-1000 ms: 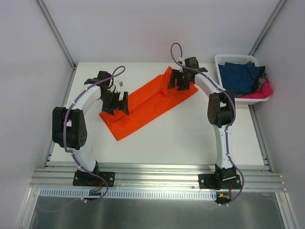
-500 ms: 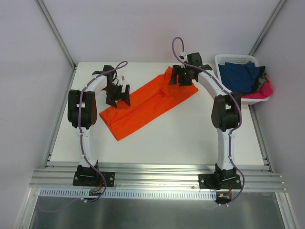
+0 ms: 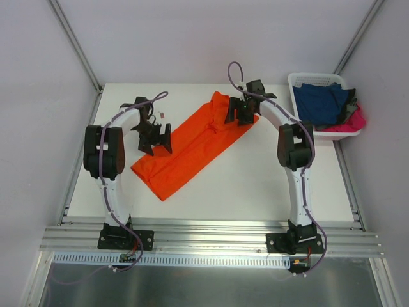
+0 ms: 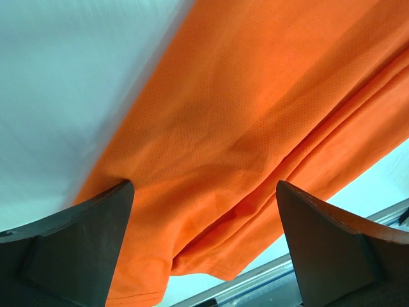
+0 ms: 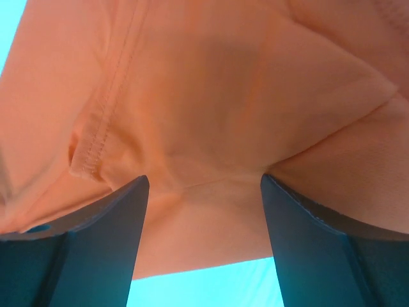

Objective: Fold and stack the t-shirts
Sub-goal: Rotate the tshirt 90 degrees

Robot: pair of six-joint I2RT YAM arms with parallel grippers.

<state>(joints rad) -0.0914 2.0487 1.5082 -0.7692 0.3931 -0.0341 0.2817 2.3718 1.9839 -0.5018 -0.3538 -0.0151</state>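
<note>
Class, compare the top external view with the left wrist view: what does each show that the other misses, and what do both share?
Only the top external view: the whole orange t-shirt as a long diagonal strip, the right arm, and the white basket holding a navy t-shirt and a pink t-shirt. Only the left wrist view: the cloth's fine mesh weave and layered fold edges, close up. Both: orange cloth on the white table, with the left jaws open over it.

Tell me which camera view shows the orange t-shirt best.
The top external view: nearly the whole orange t-shirt lies there as a long diagonal strip on the table. The left wrist view shows only a close patch of folds and edges; the right wrist view only a stitched hem and creases.
</note>
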